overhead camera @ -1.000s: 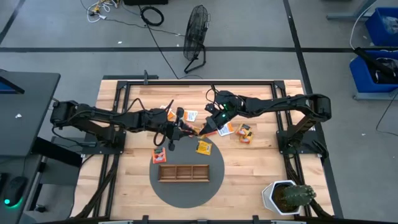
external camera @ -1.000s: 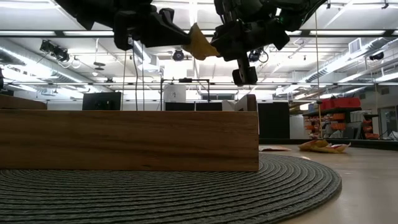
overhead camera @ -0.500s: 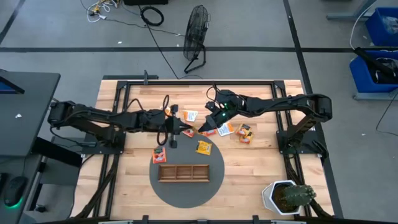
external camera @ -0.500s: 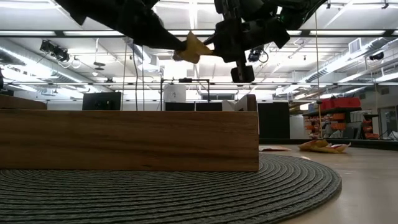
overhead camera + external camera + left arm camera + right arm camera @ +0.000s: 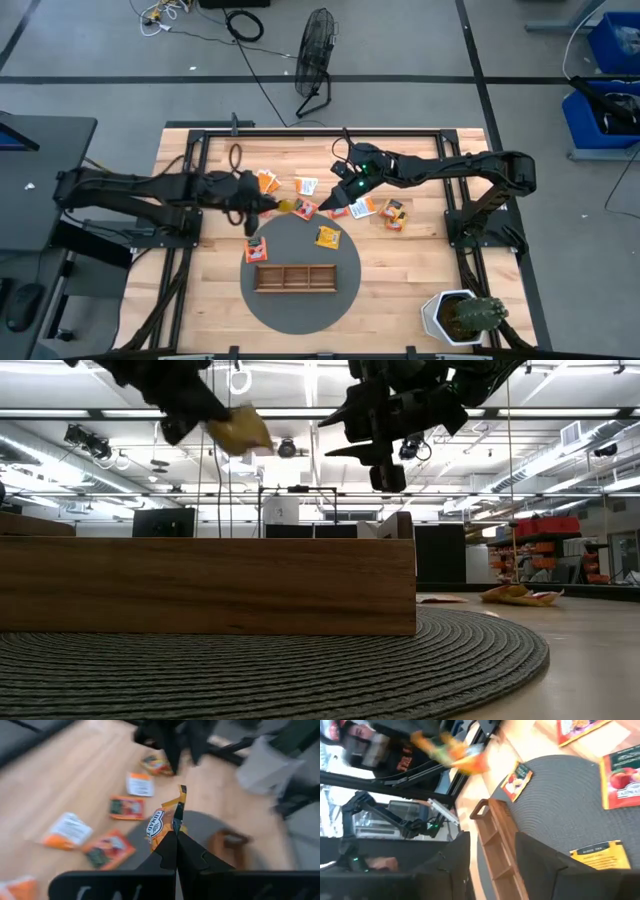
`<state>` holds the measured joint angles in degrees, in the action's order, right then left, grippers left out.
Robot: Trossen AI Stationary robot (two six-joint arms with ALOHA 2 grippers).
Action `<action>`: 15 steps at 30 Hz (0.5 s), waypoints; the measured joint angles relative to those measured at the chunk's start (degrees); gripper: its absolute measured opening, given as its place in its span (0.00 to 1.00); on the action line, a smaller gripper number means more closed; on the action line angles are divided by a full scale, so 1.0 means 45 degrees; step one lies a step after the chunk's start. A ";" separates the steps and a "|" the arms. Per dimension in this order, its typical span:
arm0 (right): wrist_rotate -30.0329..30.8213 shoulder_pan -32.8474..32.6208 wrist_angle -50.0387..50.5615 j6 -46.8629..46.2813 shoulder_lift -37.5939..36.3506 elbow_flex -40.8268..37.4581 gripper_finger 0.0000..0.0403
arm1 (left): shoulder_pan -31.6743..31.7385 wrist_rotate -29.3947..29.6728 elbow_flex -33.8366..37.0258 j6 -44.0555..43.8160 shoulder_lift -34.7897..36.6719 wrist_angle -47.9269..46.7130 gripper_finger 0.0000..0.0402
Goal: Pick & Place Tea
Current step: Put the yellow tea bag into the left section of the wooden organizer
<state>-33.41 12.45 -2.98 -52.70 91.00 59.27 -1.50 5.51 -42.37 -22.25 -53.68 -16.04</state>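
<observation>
My left gripper (image 5: 268,205) is shut on a yellow-orange tea sachet (image 5: 284,206) in the air above the far edge of the round dark mat (image 5: 345,290). My right gripper (image 5: 328,203) stands open a little to the sachet's right, with nothing between its fingers. Several more tea sachets lie flat: two on the mat (image 5: 327,237) (image 5: 257,250), the others on the wood beyond it (image 5: 307,186) (image 5: 395,213). The wooden compartment tray (image 5: 295,277) rests on the mat. My left gripper pinches the sachet by its near edge (image 5: 170,831) between its two fingers. The fingers come slanting down from the table's left. The sachet sticks out past the fingertips, crumpled and seen with its printed face showing, and is lifted clear of the table (image 5: 240,430).
A potted cactus (image 5: 462,318) stands at the table's near right corner. Black frame rails (image 5: 320,133) run along the far and side edges. Bare wood lies to the right of the mat.
The sachet has passed from one gripper to the other in the air. My left gripper shut on it and my right gripper opened and let go. My left gripper then drew back toward the table's left with the sachet, still clear of the table.
</observation>
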 joint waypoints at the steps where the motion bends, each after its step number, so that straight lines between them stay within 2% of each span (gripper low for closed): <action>1: 0.0089 0.0000 0.0045 0.0074 0.0000 0.0000 0.40 | -0.0054 -0.0353 0.0000 -0.0494 0.0240 -0.0055 0.00; 4: 0.0097 -0.0001 0.0011 0.0459 0.0000 0.0000 0.39 | -0.0471 -0.0873 0.0000 -0.1675 0.0774 -0.0135 0.00; 9: -0.0076 -0.0273 0.0175 0.1424 0.0000 0.0000 0.36 | -0.1724 -0.0936 0.0000 -0.3155 0.0834 -0.0818 0.00; 15: -0.0742 -0.0773 0.0653 0.2854 0.0000 0.0000 0.32 | -0.3644 -0.0104 -0.0068 -0.4878 -0.0235 -0.1111 0.00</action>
<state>-36.75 8.97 -0.05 -39.86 91.00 59.27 -17.90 5.05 -42.67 -44.20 -54.74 -21.04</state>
